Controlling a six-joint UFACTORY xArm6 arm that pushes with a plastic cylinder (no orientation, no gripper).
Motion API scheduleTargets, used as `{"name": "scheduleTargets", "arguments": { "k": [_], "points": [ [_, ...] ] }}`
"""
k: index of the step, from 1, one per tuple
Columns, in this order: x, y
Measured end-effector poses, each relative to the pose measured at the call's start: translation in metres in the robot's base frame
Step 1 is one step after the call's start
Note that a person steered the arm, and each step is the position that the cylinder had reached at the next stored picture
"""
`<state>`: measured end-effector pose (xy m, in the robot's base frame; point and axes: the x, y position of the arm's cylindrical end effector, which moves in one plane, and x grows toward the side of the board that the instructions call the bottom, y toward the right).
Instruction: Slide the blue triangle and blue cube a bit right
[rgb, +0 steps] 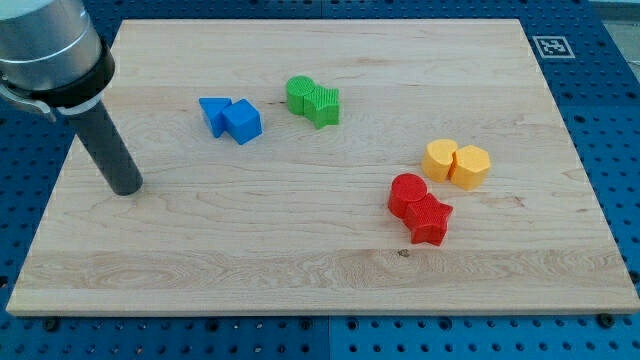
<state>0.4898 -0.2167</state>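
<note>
The blue triangle (212, 113) and the blue cube (243, 121) lie touching, the triangle on the left, in the upper left part of the wooden board (300, 250). My tip (127, 186) rests on the board at the view's left. It is below and to the left of the blue pair and apart from them by a clear gap.
Two green blocks (314, 100) touch each other to the right of the blue pair. A yellow heart (439, 159) and a yellow hexagon (470, 166) sit at the right. A red cylinder (407, 193) and a red star (430, 219) lie below them. A fiducial tag (551, 46) marks the blue table at the top right.
</note>
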Motion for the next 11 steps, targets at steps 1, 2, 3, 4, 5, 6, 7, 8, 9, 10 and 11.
{"name": "scheduleTargets", "arguments": {
  "k": [1, 2, 3, 4, 5, 6, 7, 8, 9, 10, 11],
  "points": [
    [0.001, 0.0],
    [0.001, 0.0],
    [0.001, 0.0],
    [-0.026, -0.008],
    [-0.049, -0.001],
    [-0.07, 0.013],
    [-0.089, 0.034],
    [-0.096, 0.056],
    [-0.096, 0.085],
    [-0.096, 0.113],
    [-0.106, 0.124]
  ]
}}
